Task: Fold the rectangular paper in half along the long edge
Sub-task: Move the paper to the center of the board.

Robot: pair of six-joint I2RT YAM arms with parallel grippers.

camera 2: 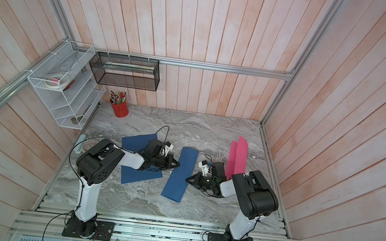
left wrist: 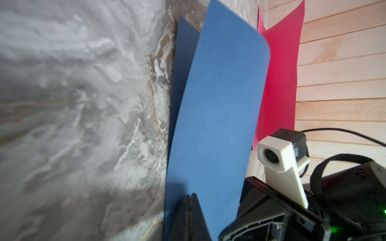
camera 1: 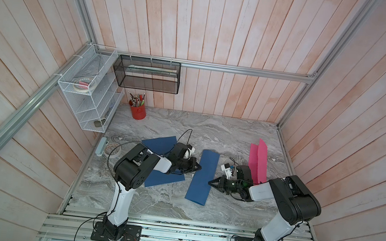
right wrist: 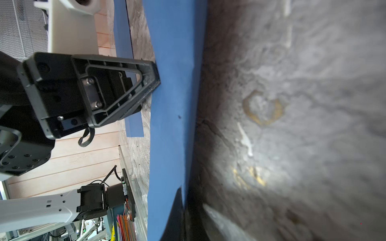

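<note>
Marble worktop (camera 1: 163, 205), with the red pen cup (camera 1: 138, 112) in its far left corner; I place everything from that cup.

Next, the flat blue sheet (camera 1: 158, 144): just in front of the cup, toward the arm bases.

Task piece, the folded blue paper (camera 1: 202, 178): farther from the cup, forward and right. It is a long narrow strip, and its upper layer bows off the lower in the left wrist view.

Then the pink paper (camera 1: 257, 160): well right of the cup, one flap standing.

My left tool (camera 1: 199, 168): jaws together, tip on the strip's cup-side long edge.

My right tool (camera 1: 209, 182): jaws together, tip at the edge away from the cup.

I cannot tell whether either pinches a layer.
</note>
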